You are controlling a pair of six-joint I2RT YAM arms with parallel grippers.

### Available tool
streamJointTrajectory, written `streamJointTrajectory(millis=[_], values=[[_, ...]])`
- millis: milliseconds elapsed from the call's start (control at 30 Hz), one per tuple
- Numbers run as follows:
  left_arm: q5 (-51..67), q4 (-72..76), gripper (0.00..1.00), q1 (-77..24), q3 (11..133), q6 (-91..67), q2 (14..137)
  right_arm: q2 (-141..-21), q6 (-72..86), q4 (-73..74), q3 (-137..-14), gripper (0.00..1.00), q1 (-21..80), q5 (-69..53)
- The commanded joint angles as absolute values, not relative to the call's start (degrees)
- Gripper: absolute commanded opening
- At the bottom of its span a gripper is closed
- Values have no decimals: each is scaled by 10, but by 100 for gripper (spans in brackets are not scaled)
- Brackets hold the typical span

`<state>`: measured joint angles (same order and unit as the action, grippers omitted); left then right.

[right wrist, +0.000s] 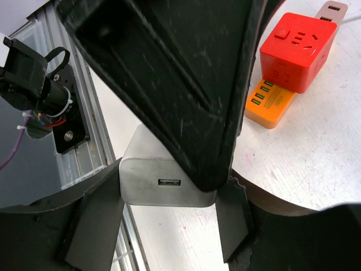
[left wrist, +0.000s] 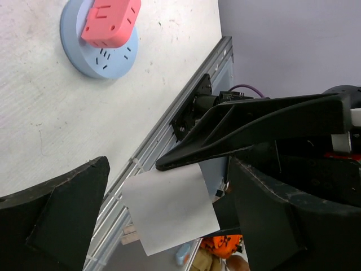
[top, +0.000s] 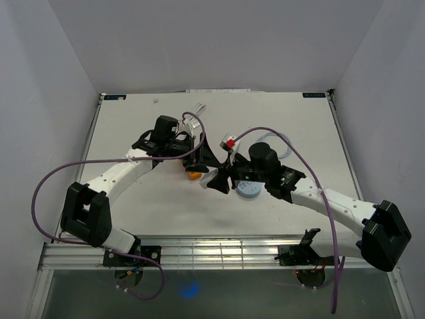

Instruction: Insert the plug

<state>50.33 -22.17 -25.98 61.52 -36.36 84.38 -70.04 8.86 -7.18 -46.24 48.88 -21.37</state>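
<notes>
The white plug [right wrist: 163,183], a square charger block with a USB port, sits between the fingers [right wrist: 96,220] of my right gripper [right wrist: 166,212], which is shut on it above the table. My left gripper [left wrist: 169,217] is open around the same plug [left wrist: 169,209], with a small gap on each side. One of its fingers lies across the top of the plug in the right wrist view. In the top view the two grippers meet mid-table, left gripper [top: 204,165] and right gripper [top: 216,178], with the plug showing between them. A red cube socket [left wrist: 110,22] stands on a blue round base [left wrist: 84,56].
A second red cube socket [right wrist: 296,48] lies on the table beside an orange USB strip [right wrist: 269,101], which also shows in the top view [top: 194,176]. The blue base [top: 248,191] sits under my right arm. The metal rail [top: 219,252] runs along the near table edge.
</notes>
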Motion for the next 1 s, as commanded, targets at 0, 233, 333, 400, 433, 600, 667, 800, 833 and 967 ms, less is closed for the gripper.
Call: streamJointTrajectory(millis=[0, 233, 333, 400, 433, 600, 667, 800, 833, 967], values=[[476, -204, 98, -252, 621, -357, 805, -665, 107, -63, -465, 33, 490, -207], [430, -207, 98, -226, 618, -354, 788, -626, 119, 8, -460, 21, 487, -147], [404, -200, 98, -225, 618, -343, 781, -592, 140, 65, -462, 8, 484, -75], [397, -184, 98, -225, 613, -338, 784, -564, 178, 120, -463, 8, 480, 36], [396, -169, 98, -225, 611, -339, 787, -555, 190, 136, -458, 8, 473, 66], [411, -109, 98, -236, 599, -365, 828, -505, 254, 199, -430, 8, 446, 173], [390, -97, 98, -256, 606, -364, 842, -483, 281, 216, -415, 8, 437, 233], [381, -85, 98, -279, 628, -371, 876, -430, 344, 245, -391, 8, 427, 293], [376, -77, 98, -283, 630, -377, 882, -420, 364, 249, -386, 8, 427, 303], [313, -22, 98, -311, 602, -399, 883, -400, 397, 267, -377, 8, 427, 300]])
